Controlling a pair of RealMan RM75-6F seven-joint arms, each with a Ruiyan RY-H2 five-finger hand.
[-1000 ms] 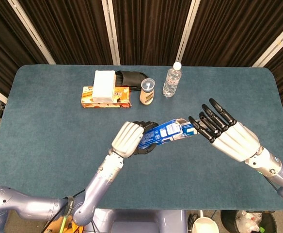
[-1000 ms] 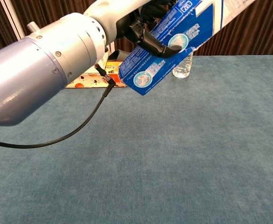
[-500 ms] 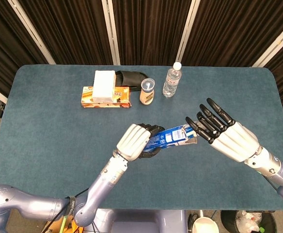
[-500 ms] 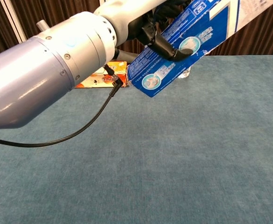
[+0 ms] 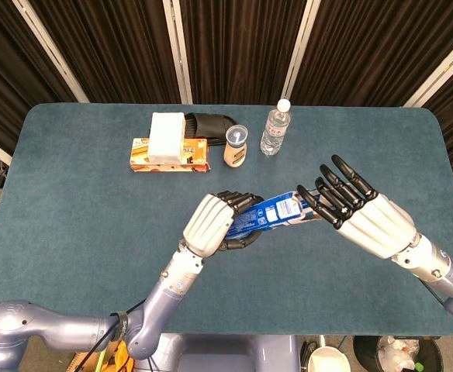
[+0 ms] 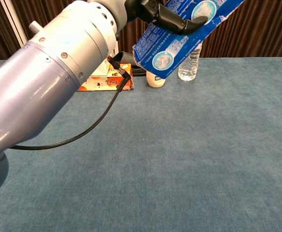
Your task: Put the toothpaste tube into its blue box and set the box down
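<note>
Above the middle of the table [image 5: 71, 194], the blue box [image 5: 271, 215] is up in the air, well clear of the cloth, clasped at its near end by the left hand [image 5: 215, 221], dark fingers curled right round it. From the chest view you can see that box tilted, low end toward the robot, high end running off the top of the frame. The toothpaste tube itself, I can't spot it anywhere, so my guess is it's already inside or nearly so, though the open end is hidden behind the right hand [image 5: 358, 213]. That right hand is at the box's far end, fingers straight and fanned apart, reaching over it, as if tending the flap. So by my reckoning the loading looks largely done, the closing uncertain, and the setting-down definitely not yet done. Left forearm angles up from the near edge, right one reaches in from the side
</note>
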